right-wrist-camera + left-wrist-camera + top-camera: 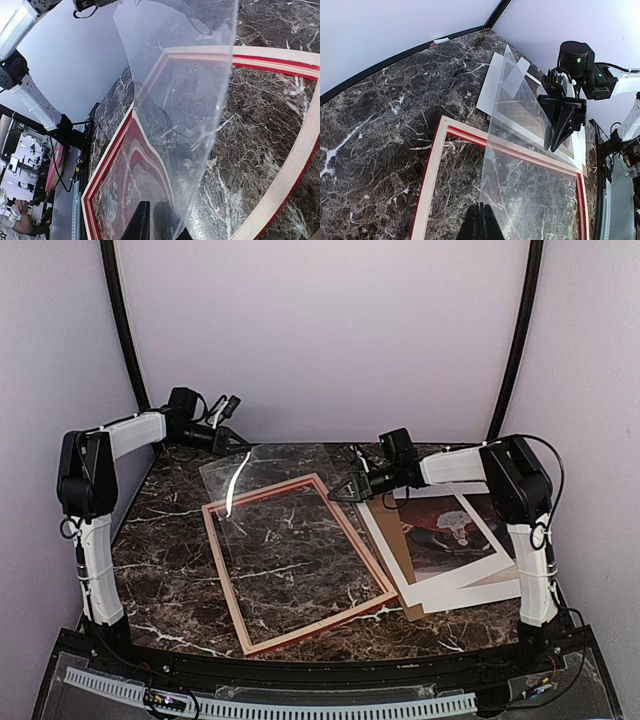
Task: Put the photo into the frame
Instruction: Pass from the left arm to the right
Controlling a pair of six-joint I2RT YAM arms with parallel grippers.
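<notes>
The sepia, white-margined paper photo [450,530] lies face up at right, just beside the pale-wood, red-edged frame [223,575]. It is probably light and floppy, best pinched by its margin. The left jaws are closed on the clear plastic sheet [270,465]; the right jaws, slightly open, are closing on it.

Bright, even light; glare streaks the clear sheet [270,472]; sharp focus.

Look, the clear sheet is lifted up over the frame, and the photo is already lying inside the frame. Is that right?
Not quite. The clear sheet is lifted over the frame, but the photo lies outside it, on the table to its right. The top view shows this.
</notes>
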